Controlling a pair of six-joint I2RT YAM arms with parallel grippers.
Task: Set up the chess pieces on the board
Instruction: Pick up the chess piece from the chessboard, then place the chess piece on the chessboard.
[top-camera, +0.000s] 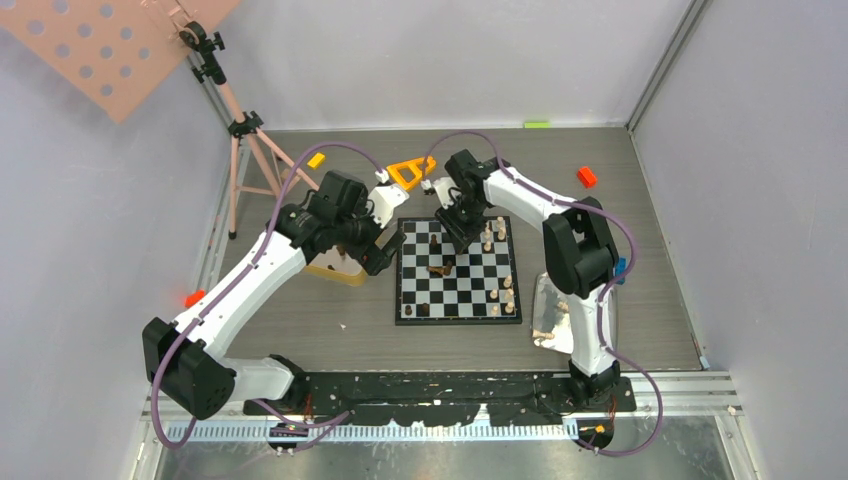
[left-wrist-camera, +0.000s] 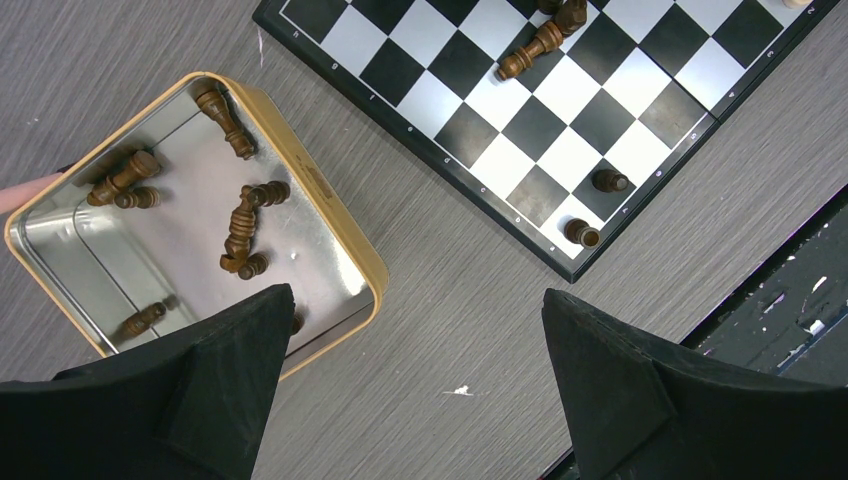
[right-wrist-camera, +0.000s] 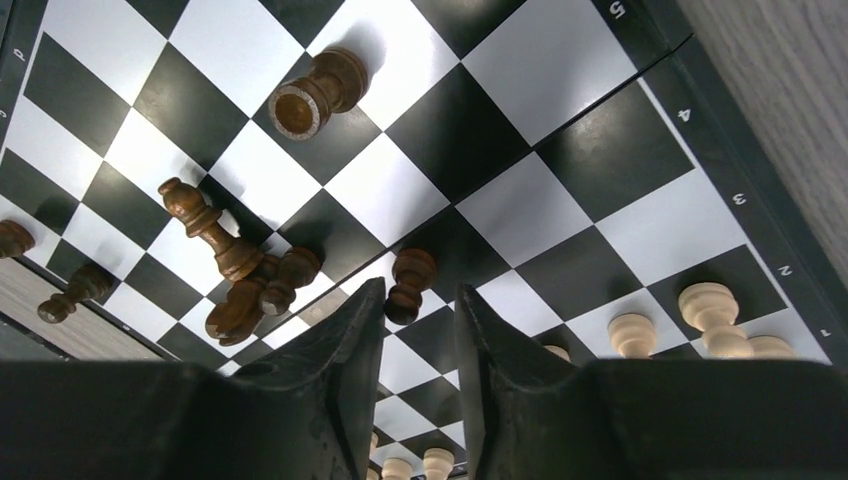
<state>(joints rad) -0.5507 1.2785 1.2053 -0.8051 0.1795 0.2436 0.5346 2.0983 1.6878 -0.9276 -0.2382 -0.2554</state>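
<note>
The board (top-camera: 470, 290) lies mid-table. Pale chess pieces (top-camera: 505, 290) stand along its right side, dark ones (top-camera: 440, 268) lie toppled in its middle. My right gripper (top-camera: 452, 245) hangs low over the board's far part. In the right wrist view its jaws (right-wrist-camera: 420, 295) stand narrowly apart around the head of an upright dark pawn (right-wrist-camera: 410, 280), with a gap left on the right side. My left gripper (left-wrist-camera: 415, 300) is wide open over bare table between the gold tin (left-wrist-camera: 330, 190) and the board's corner (left-wrist-camera: 540, 130). Several dark pieces (left-wrist-camera: 245, 225) lie in the tin.
A dark rook and a dark pawn stand near the board's near-left corner. A silver tray (top-camera: 550, 320) sits right of the board beside the right arm. An orange triangle (top-camera: 410, 172), a tripod (top-camera: 245, 140) and small coloured blocks (top-camera: 587, 177) lie around the far table.
</note>
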